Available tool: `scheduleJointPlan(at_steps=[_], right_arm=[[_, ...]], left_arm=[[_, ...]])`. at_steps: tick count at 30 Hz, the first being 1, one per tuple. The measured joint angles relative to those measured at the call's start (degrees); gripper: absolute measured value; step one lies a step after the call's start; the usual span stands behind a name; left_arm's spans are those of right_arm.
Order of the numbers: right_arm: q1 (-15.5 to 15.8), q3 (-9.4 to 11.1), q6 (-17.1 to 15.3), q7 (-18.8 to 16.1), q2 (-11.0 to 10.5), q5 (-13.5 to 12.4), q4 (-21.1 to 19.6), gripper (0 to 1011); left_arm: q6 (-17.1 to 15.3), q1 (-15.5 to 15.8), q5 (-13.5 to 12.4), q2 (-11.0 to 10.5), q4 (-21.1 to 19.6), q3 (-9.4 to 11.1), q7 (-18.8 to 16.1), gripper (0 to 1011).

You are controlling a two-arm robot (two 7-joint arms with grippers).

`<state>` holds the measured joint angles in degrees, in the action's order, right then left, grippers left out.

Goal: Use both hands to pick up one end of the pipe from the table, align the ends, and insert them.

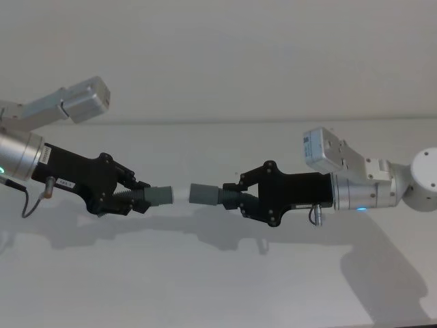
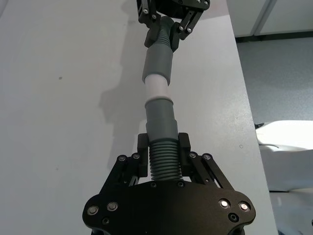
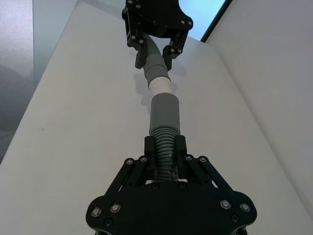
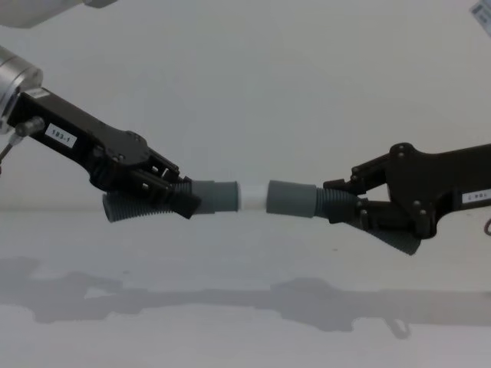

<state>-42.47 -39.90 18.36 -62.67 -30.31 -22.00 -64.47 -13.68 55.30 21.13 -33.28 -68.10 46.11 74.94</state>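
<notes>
The left gripper (image 1: 136, 197) reaches in from the left above the table (image 1: 218, 287), its fingers clamped on the ribbed middle of the left hose piece (image 4: 165, 201). That piece is dark grey and curved — its free ribbed tail droops down and back under the gripper, while its smooth cuff points right toward the other arm and ends in a narrower white tip (image 4: 252, 196). Both pieces lie along one nearly level left-to-right line, held in the air well above the white surface, their shadows below. The white tip sits just at the mouth of the plain grey cuff (image 4: 291, 199) of the right hose piece (image 4: 337, 207); whether it has entered cannot be told. The right piece points left, ribbed behind its hollow cuff, its tail curving down beneath the right gripper (image 1: 235, 195), whose fingers are closed on the ribs — the arm stretches off to the right
</notes>
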Motion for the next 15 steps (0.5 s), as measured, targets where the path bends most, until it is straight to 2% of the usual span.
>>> scheduleJointPlan(at_steps=[15], right_arm=[[0.0,0.0,0.0,0.1,0.0,0.0,0.0,215]], left_arm=[[0.0,0.0,0.1,0.0,0.0,0.0,0.0,323]])
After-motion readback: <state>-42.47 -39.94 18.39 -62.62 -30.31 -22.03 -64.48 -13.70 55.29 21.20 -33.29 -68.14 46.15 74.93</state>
